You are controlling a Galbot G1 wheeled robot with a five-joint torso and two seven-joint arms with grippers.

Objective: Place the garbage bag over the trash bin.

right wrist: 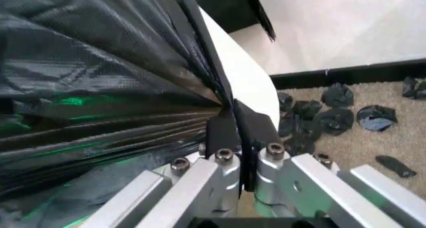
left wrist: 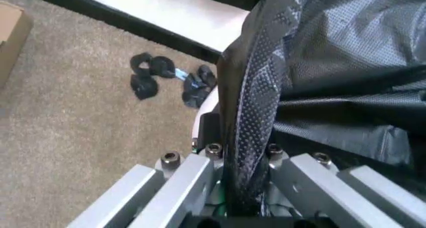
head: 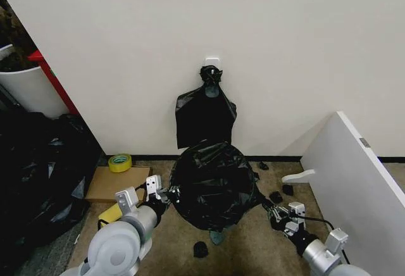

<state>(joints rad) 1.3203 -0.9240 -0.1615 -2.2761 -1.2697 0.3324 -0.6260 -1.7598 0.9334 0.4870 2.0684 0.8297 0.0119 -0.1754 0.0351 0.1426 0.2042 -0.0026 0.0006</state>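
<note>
Garbage bag (head: 212, 184) draped over bin — mouth downward

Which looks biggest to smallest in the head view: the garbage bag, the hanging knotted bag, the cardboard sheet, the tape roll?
1. garbage bag, pinched by the left gripper and right gripper
2. hanging knotted bag
3. cardboard sheet, though partly covered
4. tape roll

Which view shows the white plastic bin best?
Right wrist view: the round white plastic bin's bare wall shows beside the glossy black garbage bag. Left wrist view shows a wall sliver; head view shows it bag-covered.
</note>
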